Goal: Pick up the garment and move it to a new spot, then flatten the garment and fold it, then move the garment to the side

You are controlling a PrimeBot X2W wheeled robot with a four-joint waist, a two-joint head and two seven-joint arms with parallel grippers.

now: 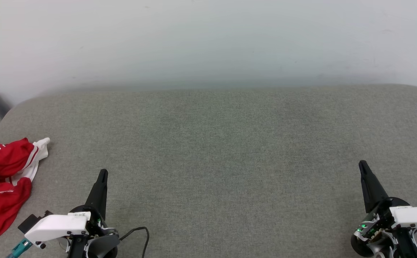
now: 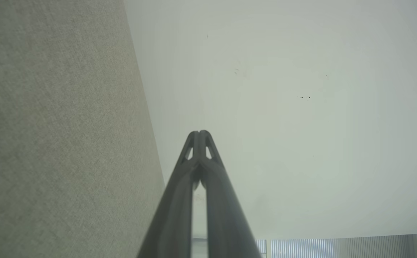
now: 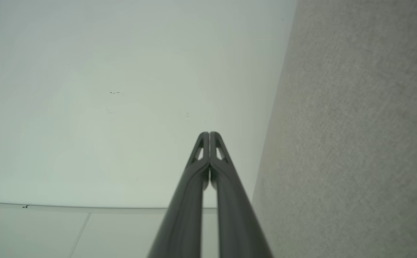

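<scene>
Looking from the head: shirt (image 1: 0,190) crumpled at the cushion's (image 1: 208,150) left edge, near my left gripper (image 1: 103,172); right gripper (image 1: 362,165) well apart. Wrist views: both sets of fingers (image 2: 176,208) pressed together, empty. I'd open left first, then pinch a thick fold.

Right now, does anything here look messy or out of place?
Yes: the red garment lies crumpled at the left side of the grey cushion, one white sleeve poking out. The left gripper and right gripper are shut, touching nothing.
</scene>
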